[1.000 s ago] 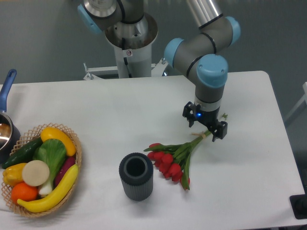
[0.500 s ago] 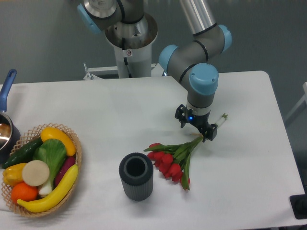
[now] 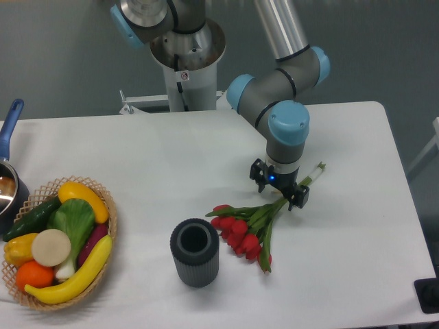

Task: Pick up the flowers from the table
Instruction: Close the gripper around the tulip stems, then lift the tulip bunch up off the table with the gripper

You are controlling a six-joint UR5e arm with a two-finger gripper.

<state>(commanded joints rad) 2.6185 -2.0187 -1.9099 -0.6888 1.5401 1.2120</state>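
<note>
The flowers (image 3: 247, 229) lie flat on the table (image 3: 357, 226), red heads toward 8 o'clock, stems running up toward 2 o'clock. The gripper (image 3: 279, 190) hangs over the mid-stems, its black body hiding that stretch; stem tips reappear beyond it near the wrist. Its two fingers stand apart on either side of the stems, but whether they touch them cannot be made out. A dark ribbed cup (image 3: 195, 251) stands at 8 o'clock from the blooms. At 9 o'clock, a vegetable basket (image 3: 110, 219); a pot (image 3: 8, 185) is cut off by the left edge.
</note>
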